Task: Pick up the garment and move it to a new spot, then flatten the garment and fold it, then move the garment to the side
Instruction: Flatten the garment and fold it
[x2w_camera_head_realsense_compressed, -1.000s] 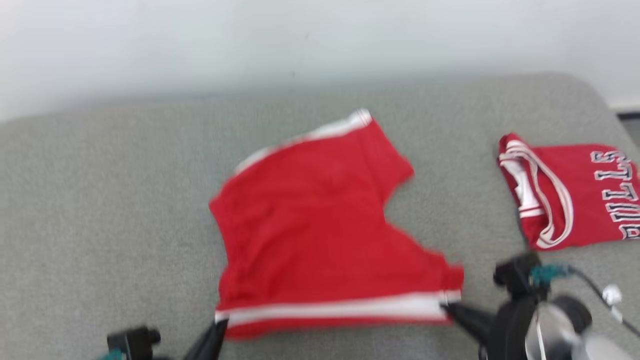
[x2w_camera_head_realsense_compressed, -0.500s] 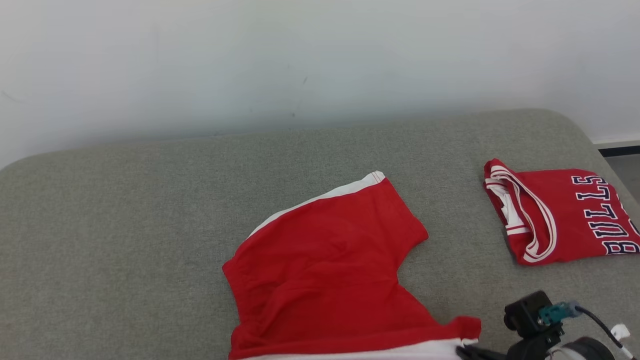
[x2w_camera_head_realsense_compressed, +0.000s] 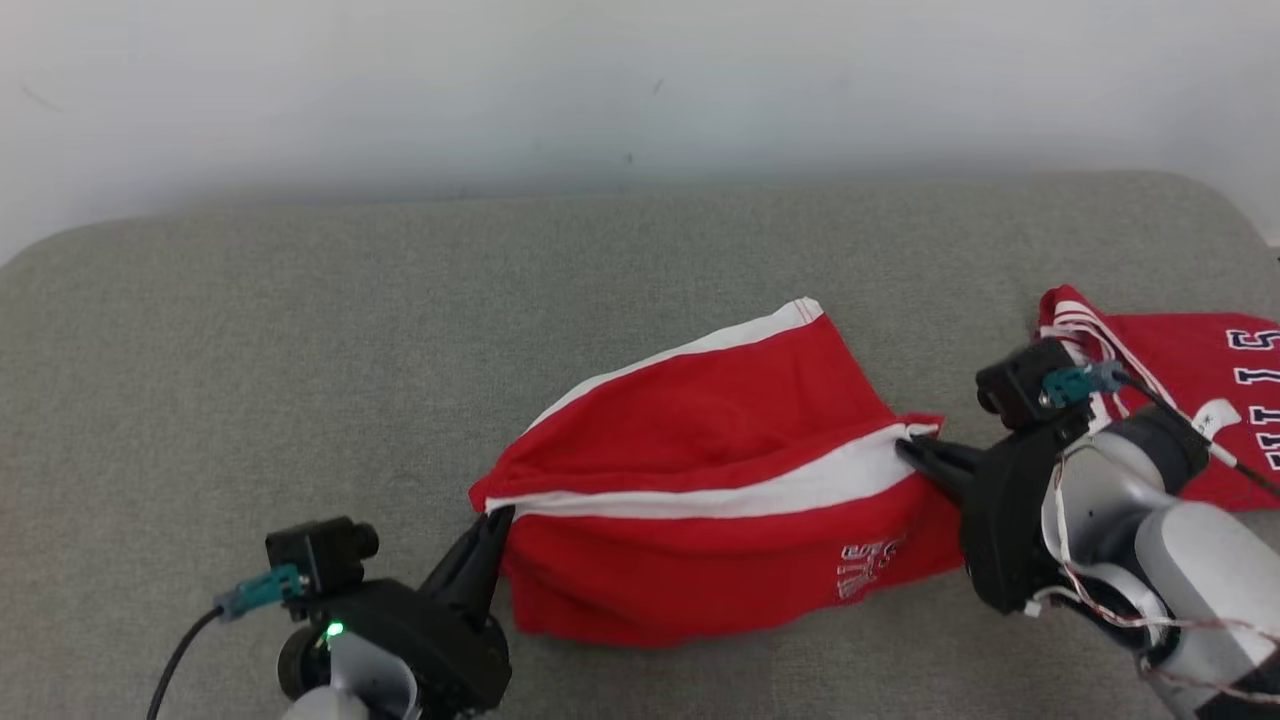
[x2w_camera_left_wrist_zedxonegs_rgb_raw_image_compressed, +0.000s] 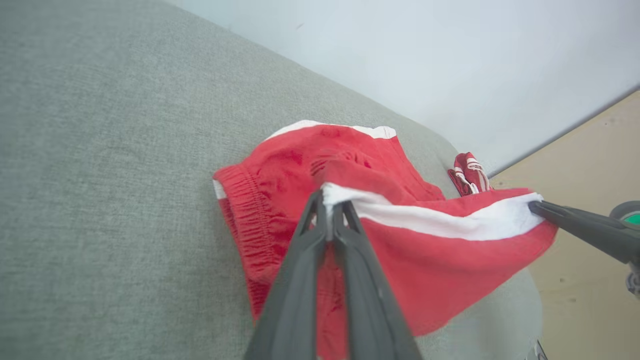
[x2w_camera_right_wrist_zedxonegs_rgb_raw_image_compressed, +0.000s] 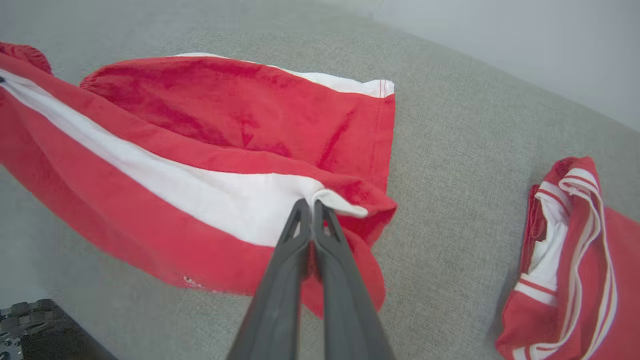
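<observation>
The garment is a pair of red shorts (x2w_camera_head_realsense_compressed: 700, 440) with a white side stripe, lying mid-cushion. Its near striped edge is lifted and held taut between my two grippers, above the flat far half. My left gripper (x2w_camera_head_realsense_compressed: 497, 515) is shut on the stripe's left end, seen close in the left wrist view (x2w_camera_left_wrist_zedxonegs_rgb_raw_image_compressed: 327, 197). My right gripper (x2w_camera_head_realsense_compressed: 905, 447) is shut on the stripe's right end, seen close in the right wrist view (x2w_camera_right_wrist_zedxonegs_rgb_raw_image_compressed: 311, 204). The hanging flap (x2w_camera_left_wrist_zedxonegs_rgb_raw_image_compressed: 425, 260) shows a small white print. The far leg (x2w_camera_right_wrist_zedxonegs_rgb_raw_image_compressed: 200, 115) rests on the cushion.
A folded red jersey (x2w_camera_head_realsense_compressed: 1190, 350) with white trim and lettering lies at the right, just behind my right forearm. The grey cushion (x2w_camera_head_realsense_compressed: 300, 330) stretches wide to the left and back, ending at a pale wall. Beige floor (x2w_camera_left_wrist_zedxonegs_rgb_raw_image_compressed: 590, 175) lies beyond the cushion's edge.
Both grippers have raised the striped near edge of the shorts and carried it away from me over the far half, turning the printed side up. The head camera has also shifted.
</observation>
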